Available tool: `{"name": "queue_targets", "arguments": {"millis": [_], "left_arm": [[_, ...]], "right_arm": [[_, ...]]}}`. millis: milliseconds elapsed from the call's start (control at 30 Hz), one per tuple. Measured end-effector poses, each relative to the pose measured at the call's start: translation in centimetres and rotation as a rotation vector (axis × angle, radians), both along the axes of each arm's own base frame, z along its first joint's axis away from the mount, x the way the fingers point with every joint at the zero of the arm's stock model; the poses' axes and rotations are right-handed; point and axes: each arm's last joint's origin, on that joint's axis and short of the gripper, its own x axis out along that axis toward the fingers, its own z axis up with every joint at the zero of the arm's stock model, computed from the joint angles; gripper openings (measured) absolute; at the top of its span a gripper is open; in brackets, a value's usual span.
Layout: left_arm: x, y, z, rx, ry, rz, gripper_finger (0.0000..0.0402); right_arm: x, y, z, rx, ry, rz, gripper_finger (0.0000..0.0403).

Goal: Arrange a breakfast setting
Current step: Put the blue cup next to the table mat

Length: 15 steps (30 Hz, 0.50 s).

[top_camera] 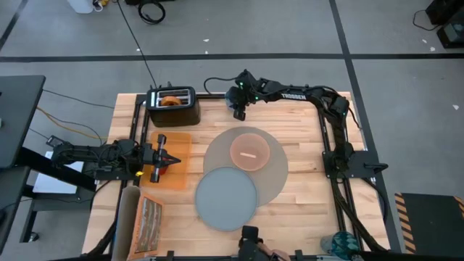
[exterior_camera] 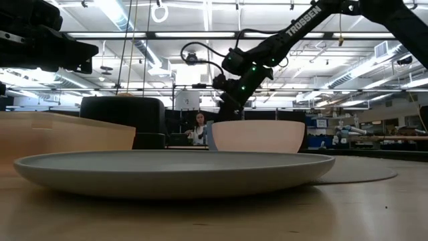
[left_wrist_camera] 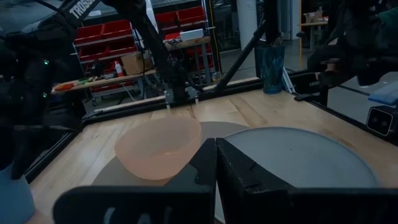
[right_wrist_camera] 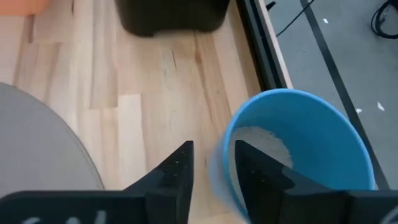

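The pink bowl stands on the round mat. The grey plate overlaps the mat's near edge. The bagel sticks up out of the toaster. My right gripper is open at the far edge, its fingers on either side of the blue cup's wall. My left gripper is shut over the orange board. The red apple shows at its fingers in the high view and is hidden in the left wrist view. My right gripper comes at the blue cup from above. One finger is inside the cup by its wall and the other is outside, with bare wood between it and the cup. I cannot tell whether the inner finger touches. My left gripper: I cannot tell whether it touches the apple.
The black toaster stands at the far left beside the cup. The orange board lies at the left. An orange-framed box stands at the near left corner. A person sits far behind the table.
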Motion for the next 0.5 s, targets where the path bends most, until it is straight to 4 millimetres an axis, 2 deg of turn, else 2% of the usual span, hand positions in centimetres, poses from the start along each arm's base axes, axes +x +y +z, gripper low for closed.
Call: {"name": "queue_targets", "arguments": {"millis": [500], "left_arm": [[0.00,0.00,0.00,0.000,0.000,0.000,0.0009]], "right_arm": [[-0.08,0.00,-0.07,-0.004,0.011,0.008,0.0014]]}}
